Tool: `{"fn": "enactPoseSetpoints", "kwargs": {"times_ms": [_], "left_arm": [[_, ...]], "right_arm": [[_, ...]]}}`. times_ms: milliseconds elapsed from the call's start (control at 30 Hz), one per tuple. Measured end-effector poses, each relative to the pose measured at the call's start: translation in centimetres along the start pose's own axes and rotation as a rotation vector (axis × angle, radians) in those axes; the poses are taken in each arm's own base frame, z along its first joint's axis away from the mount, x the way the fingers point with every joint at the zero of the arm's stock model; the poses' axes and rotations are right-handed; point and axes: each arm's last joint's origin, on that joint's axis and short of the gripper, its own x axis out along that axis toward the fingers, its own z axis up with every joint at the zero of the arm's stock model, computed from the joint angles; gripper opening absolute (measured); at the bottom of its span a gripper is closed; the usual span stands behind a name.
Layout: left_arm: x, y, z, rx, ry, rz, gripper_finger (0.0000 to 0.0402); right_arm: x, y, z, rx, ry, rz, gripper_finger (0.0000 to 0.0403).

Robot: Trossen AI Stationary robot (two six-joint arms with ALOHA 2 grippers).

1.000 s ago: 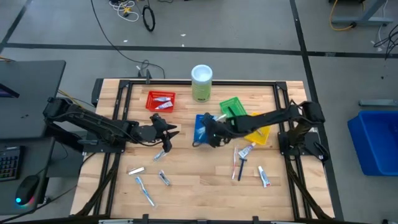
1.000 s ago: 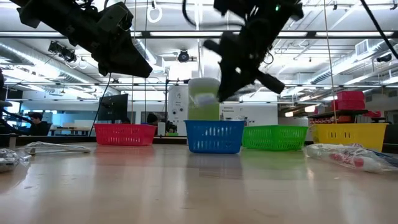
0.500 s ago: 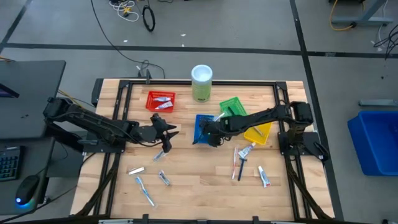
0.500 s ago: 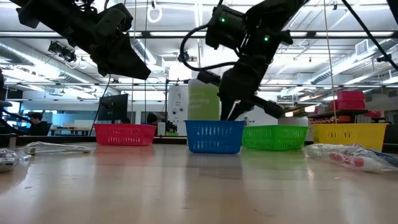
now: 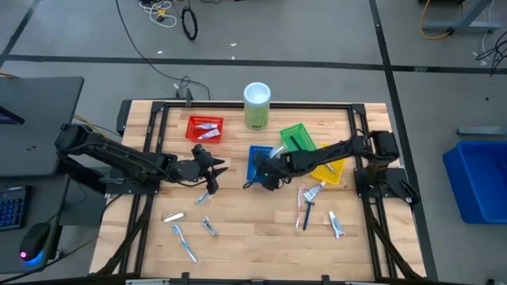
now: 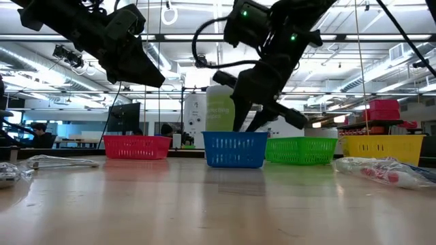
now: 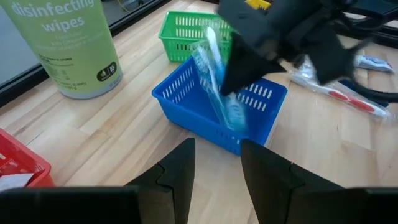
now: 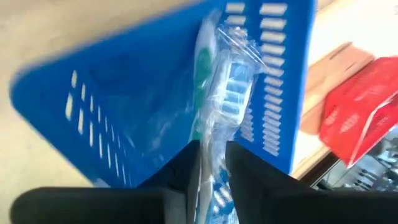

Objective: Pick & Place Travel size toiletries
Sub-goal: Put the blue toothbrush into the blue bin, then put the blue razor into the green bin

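Observation:
My right gripper [image 5: 264, 172] [image 8: 211, 149] hangs over the blue basket [image 5: 258, 158] [image 7: 211, 115], letting go of a toothbrush in a clear wrapper [image 7: 214, 78] [image 8: 217, 112]. My left gripper [image 5: 218, 168] [image 7: 214, 152] waits open and empty above the table, left of the blue basket. More toiletries lie flat on the wood: a sachet [image 5: 173, 216], a toothbrush [image 5: 184, 243] and a small pack [image 5: 208, 227] at the near left, and tubes and brushes [image 5: 309, 202] [image 5: 335, 225] at the near right. The red basket [image 5: 204, 128] holds a few items. My right gripper has the wrapped toothbrush between its two fingers [image 8: 249, 177], close to the bristle head [image 8: 233, 93]. It comes slanting down from the table's right. The brush is tilted, its head end down inside the blue basket; whether it touches the floor is hidden.
A tall pale-green wipes canister [image 5: 257, 105] [image 7: 65, 50] stands at the far edge behind the blue basket. The green basket [image 5: 295, 136] and the yellow basket [image 5: 329, 169] sit close to the right of the blue one, under the right arm.
My right gripper has come down from above the blue basket and a little toward the table's left, carrying the toothbrush, whose lower end now reaches inside the basket. The left arm has kept still.

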Motion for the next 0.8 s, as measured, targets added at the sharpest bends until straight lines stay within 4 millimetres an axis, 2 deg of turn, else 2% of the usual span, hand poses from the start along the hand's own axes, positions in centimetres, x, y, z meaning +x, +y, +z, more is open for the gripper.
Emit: {"fn": "enactPoseSetpoints", "kwargs": {"times_ms": [167,300,567,800], "left_arm": [[0.0,0.0,0.0,-0.002,0.001,0.000,0.0136],[0.0,0.0,0.0,-0.010,0.001,0.000,0.0136],[0.0,0.0,0.0,-0.030,0.001,0.000,0.0136],[0.0,0.0,0.0,-0.033,0.001,0.000,0.0136]], "right_arm": [[-1.0,0.3,2.1,-0.015,0.002,-0.066,0.0101],[-1.4,0.6,3.0,0.055,0.011,-0.088,0.0105],[-1.4,0.6,2.8,0.122,0.011,-0.089,0.0125],[-1.0,0.3,1.9,0.252,0.020,-0.079,0.0175]]}}
